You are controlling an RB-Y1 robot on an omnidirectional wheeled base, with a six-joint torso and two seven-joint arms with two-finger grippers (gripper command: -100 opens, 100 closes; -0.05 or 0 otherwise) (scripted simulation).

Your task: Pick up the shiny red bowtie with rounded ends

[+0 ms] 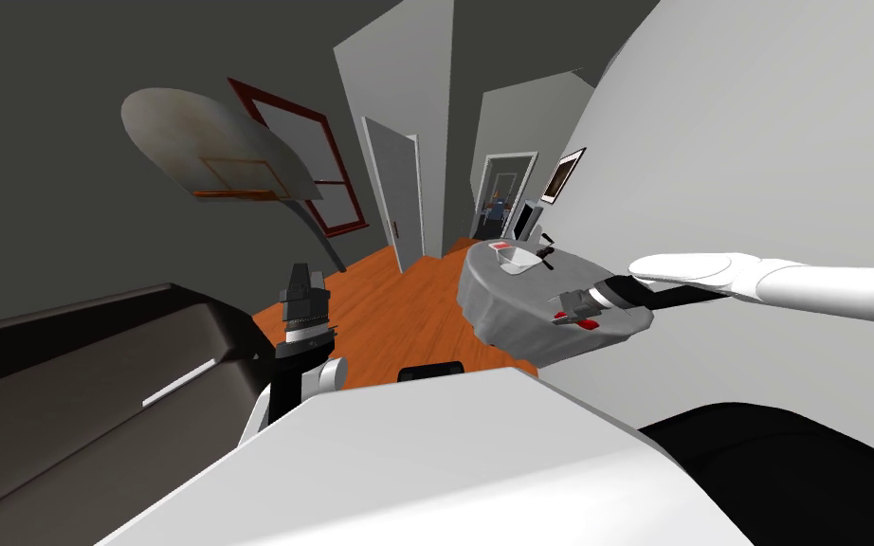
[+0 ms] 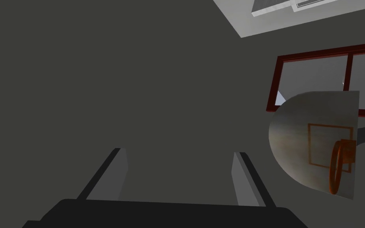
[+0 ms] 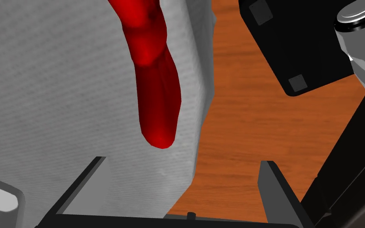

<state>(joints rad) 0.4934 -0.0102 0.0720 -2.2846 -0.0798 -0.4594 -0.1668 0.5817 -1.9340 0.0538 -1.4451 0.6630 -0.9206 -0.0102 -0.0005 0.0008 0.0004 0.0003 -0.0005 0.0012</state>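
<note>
Hovering wide open, mid-approach, just short of the red bowtie (image 3: 156, 91) at the near edge of the cloth-covered table (image 1: 511, 303), the right gripper (image 3: 182, 160) must next be advanced and closed; the left gripper (image 2: 177, 152) is held open.

Head cam rolled, steeply down; right wrist cam close over table (image 3: 39, 79) edge; bowtie (image 3: 154, 79) shared

Our right hand (image 3: 182, 160) hangs at the bench (image 3: 59, 99) edge, fingers spread wide, and the gap between them is free. The bowtie (image 3: 156, 91) tip lies just ahead, with bare bench on either side of it. Past the edge there's open floor (image 3: 237, 118). A tray (image 1: 518, 258) sits well apart, far side. Left hand (image 2: 178, 151) is up and open, with free air ahead.
</note>
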